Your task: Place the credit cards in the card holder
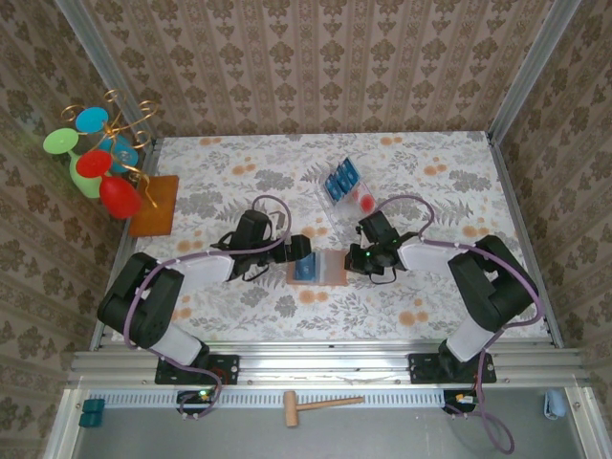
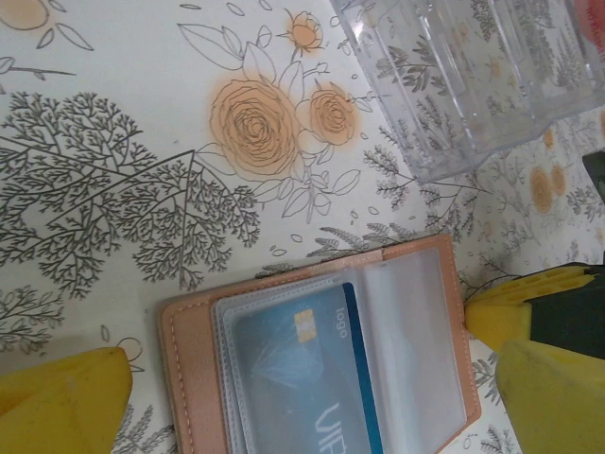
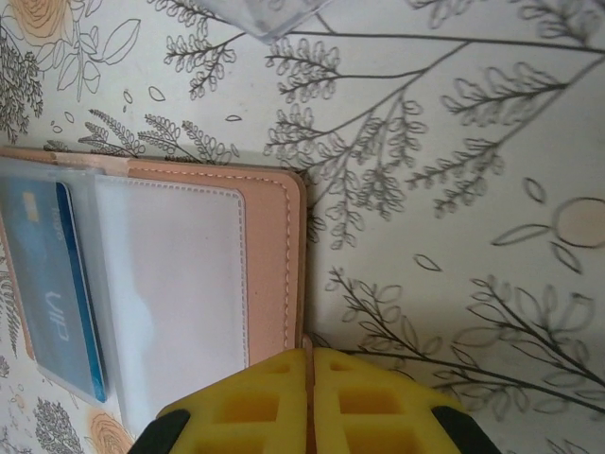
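Observation:
The card holder [image 1: 330, 271] lies open on the flowered table between both arms. A blue credit card [image 2: 302, 369] sits inside one of its clear sleeves, and the right wrist view has the same credit card [image 3: 52, 284] at its left edge. My right gripper [image 3: 308, 364] is shut on the card holder [image 3: 269, 265], with the tan right-hand edge pinched between the yellow pads. My left gripper [image 2: 293, 355] is open, its yellow fingers [image 2: 61, 402] on either side of the card holder [image 2: 189, 369] without touching it. More blue credit cards [image 1: 341, 177] stand in a clear tray [image 1: 330, 206] behind.
The clear tray [image 2: 473, 85] stands just beyond the holder, with a red dot [image 1: 366, 201] inside it. An orange-brown mat [image 1: 155, 206] and a stand of coloured glasses [image 1: 100, 163] occupy the left rear. A wooden hammer [image 1: 320, 406] lies below the table's near rail.

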